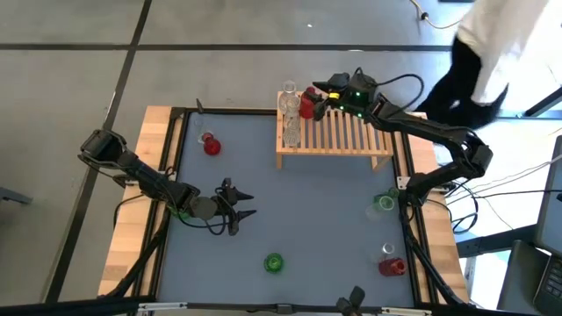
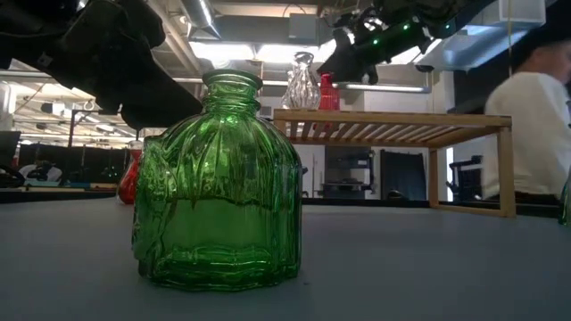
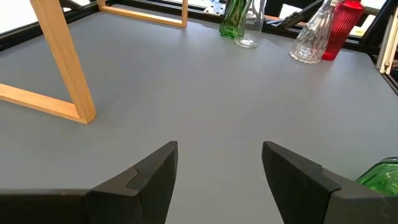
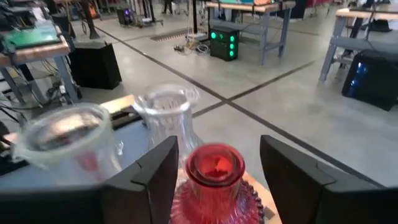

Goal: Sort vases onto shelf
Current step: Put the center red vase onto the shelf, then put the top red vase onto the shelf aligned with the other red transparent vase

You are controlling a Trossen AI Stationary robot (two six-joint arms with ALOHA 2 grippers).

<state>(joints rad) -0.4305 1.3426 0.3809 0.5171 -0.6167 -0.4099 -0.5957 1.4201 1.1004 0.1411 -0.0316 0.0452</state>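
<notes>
Person [image 2: 535, 116] cut off at low view's edge; clear vase [image 4: 65, 140] blurred in right wrist view; green vase [image 3: 382, 175] cropped.

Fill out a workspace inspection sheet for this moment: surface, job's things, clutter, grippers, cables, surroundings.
Surface: grey table top, pale wood edges.
Job's things: shelf holds clear vases and a red vase at its left end; red vase, green vase and others stand on the table.
Clutter: nothing seen.
Grippers: right gripper open around the shelf's red vase; left gripper open, empty, over the table.
Cables: black cable loops above the right arm.
Surroundings: person beyond the table.
</notes>
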